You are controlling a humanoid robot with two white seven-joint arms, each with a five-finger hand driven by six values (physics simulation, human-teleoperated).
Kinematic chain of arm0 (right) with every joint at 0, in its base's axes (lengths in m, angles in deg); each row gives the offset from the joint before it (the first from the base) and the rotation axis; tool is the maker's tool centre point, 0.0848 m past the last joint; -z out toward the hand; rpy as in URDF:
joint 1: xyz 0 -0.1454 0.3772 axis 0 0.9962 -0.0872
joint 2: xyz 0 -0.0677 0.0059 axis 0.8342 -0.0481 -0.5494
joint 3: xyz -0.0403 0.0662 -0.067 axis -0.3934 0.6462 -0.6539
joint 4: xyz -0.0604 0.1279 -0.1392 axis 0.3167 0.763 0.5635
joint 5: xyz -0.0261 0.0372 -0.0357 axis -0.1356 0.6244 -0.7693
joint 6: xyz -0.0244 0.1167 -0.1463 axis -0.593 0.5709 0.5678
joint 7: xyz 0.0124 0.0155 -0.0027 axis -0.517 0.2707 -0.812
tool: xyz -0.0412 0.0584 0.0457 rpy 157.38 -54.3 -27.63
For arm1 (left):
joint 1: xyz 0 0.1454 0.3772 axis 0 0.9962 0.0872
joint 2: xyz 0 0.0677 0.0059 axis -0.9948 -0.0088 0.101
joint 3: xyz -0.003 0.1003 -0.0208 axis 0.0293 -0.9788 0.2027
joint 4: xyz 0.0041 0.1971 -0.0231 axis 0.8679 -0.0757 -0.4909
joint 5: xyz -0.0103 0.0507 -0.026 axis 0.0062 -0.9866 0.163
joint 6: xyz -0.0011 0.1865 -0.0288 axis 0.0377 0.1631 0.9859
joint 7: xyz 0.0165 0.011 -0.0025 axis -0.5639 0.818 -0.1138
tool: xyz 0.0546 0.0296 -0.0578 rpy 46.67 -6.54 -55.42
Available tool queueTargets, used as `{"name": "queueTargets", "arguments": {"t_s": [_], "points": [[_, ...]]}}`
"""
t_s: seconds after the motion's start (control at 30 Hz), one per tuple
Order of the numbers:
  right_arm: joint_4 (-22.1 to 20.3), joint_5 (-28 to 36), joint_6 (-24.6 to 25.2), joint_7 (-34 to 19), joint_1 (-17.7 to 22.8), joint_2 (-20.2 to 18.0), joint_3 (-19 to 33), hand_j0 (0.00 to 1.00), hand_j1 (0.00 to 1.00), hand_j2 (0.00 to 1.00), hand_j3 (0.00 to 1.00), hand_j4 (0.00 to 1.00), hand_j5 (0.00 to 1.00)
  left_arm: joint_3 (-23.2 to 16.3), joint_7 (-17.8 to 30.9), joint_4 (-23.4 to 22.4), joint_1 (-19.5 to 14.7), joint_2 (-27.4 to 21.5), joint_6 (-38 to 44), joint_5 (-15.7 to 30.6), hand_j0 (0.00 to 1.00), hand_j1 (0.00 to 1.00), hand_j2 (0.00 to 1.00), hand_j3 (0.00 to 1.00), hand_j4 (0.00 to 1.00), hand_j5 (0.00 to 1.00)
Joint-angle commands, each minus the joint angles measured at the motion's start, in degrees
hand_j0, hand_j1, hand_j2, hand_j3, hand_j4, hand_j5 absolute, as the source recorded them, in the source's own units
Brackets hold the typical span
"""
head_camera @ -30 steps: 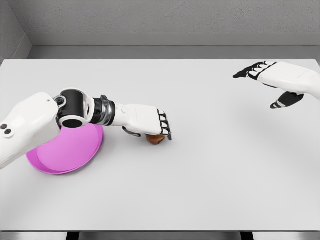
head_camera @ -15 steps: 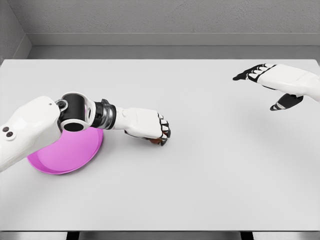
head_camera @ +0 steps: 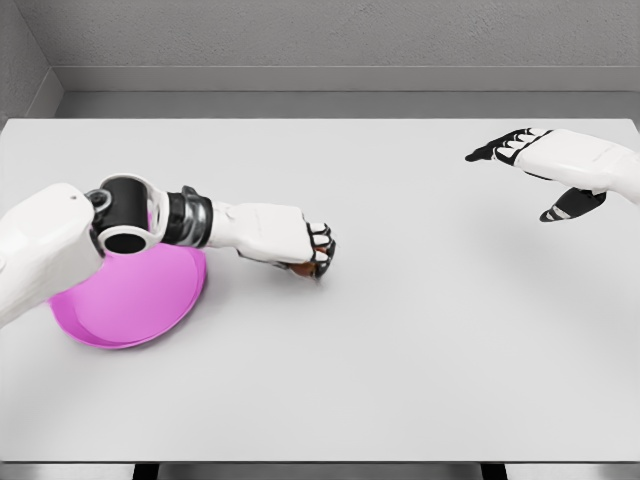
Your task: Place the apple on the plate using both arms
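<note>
My left hand (head_camera: 312, 252) has its fingers curled around the reddish-brown apple (head_camera: 307, 269), of which only a sliver shows under the palm. Hand and apple are just above the white table, a little to the right of the pink plate (head_camera: 135, 295). That plate lies at the left of the table, partly covered by my left forearm. At the far right my right hand (head_camera: 520, 160) hovers over the table with its fingers spread and holds nothing.
The white table (head_camera: 400, 330) stretches wide between the two hands. A grey wall runs along its far edge, and the table's front edge is near the bottom of the view.
My left hand closed its fingers on the apple and has lifted slightly, drawing back toward the plate. The right hand has barely moved.
</note>
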Motion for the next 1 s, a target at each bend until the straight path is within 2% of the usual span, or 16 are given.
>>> {"name": "queueTargets", "arguments": {"t_s": [0.0,0.27,0.5,0.7,0.83,0.9,0.97], "points": [[-0.01,0.15,0.07,0.02,0.0,-0.07,0.01,1.0,1.0,1.0,1.0,1.0,1.0,1.43,0.18,0.23,0.0,-3.05,0.13,4.22,0.19,0.19,0.19,0.19,0.19,0.19],[-0.01,0.15,0.07,0.02,0.0,-0.07,0.01,1.0,1.0,1.0,1.0,1.0,1.0,2.93,0.18,6.38,0.26,-17.9,0.13,11.17,0.19,0.19,0.19,0.19,0.19,0.19],[-0.1,0.15,0.07,0.02,0.35,-0.33,0.01,1.0,1.0,1.0,1.0,1.0,1.0,5.74,0.18,10.42,1.14,-27.84,0.13,16.35,0.19,0.19,0.19,0.19,0.19,0.19],[-0.45,0.15,0.07,0.02,0.53,-0.68,0.01,1.0,1.0,1.0,1.0,1.0,1.0,6.53,0.36,9.63,6.33,-31.27,0.13,16.09,0.19,0.19,0.19,0.19,0.19,0.19],[-0.45,0.15,0.07,0.02,0.53,-0.68,0.01,1.0,1.0,1.0,1.0,1.0,1.0,6.44,0.88,8.49,7.47,-30.74,0.13,15.12,0.23,0.23,0.23,0.23,0.23,0.23],[-0.45,0.15,0.07,0.02,0.53,-0.68,0.01,1.0,1.0,1.0,1.0,1.0,1.0,6.44,0.88,7.79,7.56,-30.65,0.13,15.04,0.41,0.41,0.41,0.41,0.41,0.41],[-0.45,0.06,0.07,0.02,0.53,-0.68,0.01,1.0,1.0,1.0,1.0,1.0,1.0,6.44,0.88,7.52,7.56,-30.65,0.13,15.12,0.99,0.99,0.99,0.99,0.99,0.99]]}}
